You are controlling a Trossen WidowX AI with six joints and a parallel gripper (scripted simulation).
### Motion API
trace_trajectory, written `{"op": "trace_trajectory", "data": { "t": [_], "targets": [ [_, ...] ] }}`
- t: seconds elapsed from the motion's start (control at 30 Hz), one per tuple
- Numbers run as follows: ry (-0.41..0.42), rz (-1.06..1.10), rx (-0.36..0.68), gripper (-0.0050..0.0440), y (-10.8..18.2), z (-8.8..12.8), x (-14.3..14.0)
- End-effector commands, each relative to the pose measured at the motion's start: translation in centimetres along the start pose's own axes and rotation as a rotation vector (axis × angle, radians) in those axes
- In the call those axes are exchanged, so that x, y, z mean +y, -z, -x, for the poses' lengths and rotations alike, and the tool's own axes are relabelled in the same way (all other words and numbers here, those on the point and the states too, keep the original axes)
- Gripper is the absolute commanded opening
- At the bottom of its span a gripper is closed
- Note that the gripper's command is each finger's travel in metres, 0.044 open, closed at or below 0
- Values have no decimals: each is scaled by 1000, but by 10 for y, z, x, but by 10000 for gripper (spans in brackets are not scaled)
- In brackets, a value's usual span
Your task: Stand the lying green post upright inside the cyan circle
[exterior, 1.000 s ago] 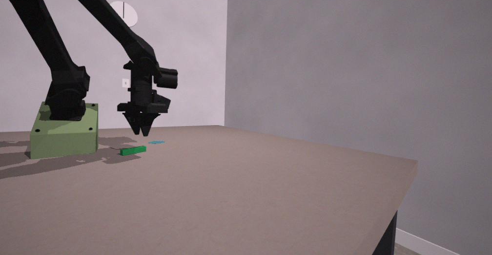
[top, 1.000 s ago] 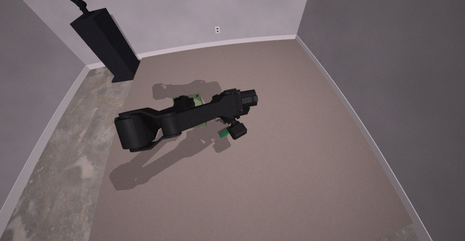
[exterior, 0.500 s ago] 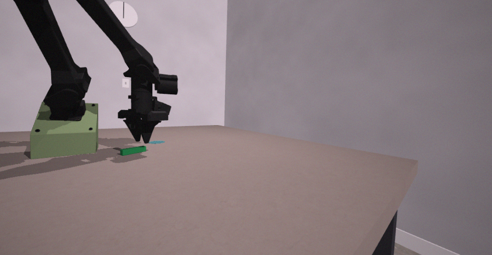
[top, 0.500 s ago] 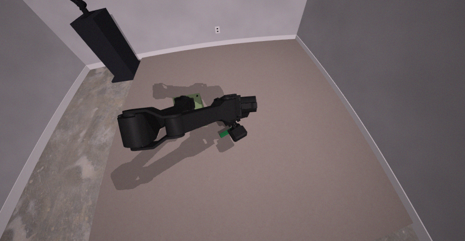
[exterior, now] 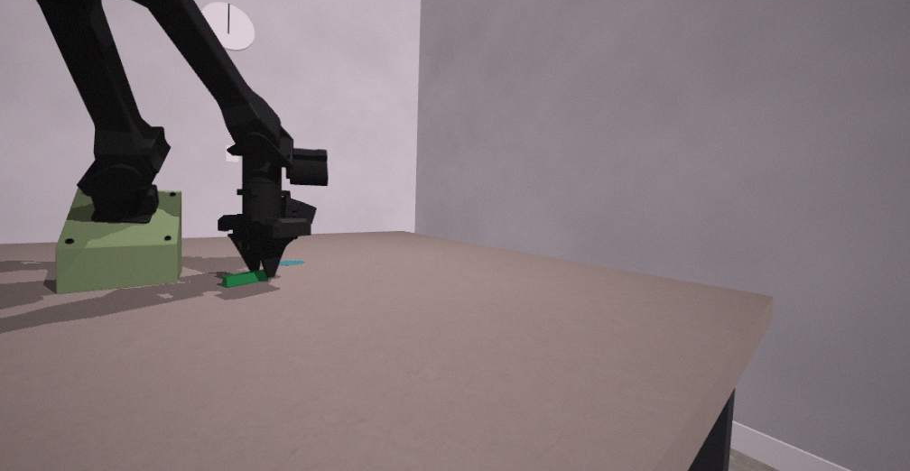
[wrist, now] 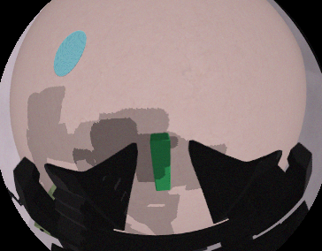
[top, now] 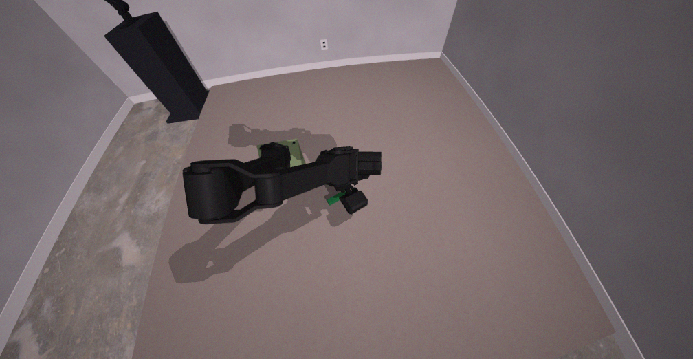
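Note:
The green post [exterior: 245, 278] lies flat on the brown table top; it also shows in the wrist view [wrist: 161, 161] and partly in the overhead view [top: 333, 199]. My gripper [exterior: 264, 270] points straight down with its tips at the table, at the post's far end. In the wrist view the gripper [wrist: 162, 147] is open, a finger on each side of the post with a gap to each. The cyan circle [exterior: 292, 263] is flat on the table just beyond the gripper, up and left in the wrist view [wrist: 71, 53]. The arm hides it in the overhead view.
The arm's green base block [exterior: 117, 241] stands left of the post, close by. A tall black pillar [top: 155, 65] stands off the table at the back left. The table's edge [exterior: 757, 315] is far to the right.

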State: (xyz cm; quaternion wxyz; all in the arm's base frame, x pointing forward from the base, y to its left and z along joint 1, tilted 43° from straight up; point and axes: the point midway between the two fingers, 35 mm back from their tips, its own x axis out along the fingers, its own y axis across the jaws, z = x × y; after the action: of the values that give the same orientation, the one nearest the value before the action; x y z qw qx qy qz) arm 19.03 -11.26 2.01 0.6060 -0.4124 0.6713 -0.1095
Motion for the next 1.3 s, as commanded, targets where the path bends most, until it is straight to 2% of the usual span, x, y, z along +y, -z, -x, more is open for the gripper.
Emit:
{"op": "trace_trajectory", "data": {
  "t": [0.0,0.17,0.3,0.8,0.87,1.27],
  "targets": [
    [-6,10,6,232,2,-5,2],
    [-6,10,6,232,2,-5,2],
    [-6,10,6,137,2,-5,2],
    [-6,10,6,56,2,-5,2],
    [-6,10,6,22,2,-5,2],
    [-23,10,-3,22,-7,24,4]
  ]
}}
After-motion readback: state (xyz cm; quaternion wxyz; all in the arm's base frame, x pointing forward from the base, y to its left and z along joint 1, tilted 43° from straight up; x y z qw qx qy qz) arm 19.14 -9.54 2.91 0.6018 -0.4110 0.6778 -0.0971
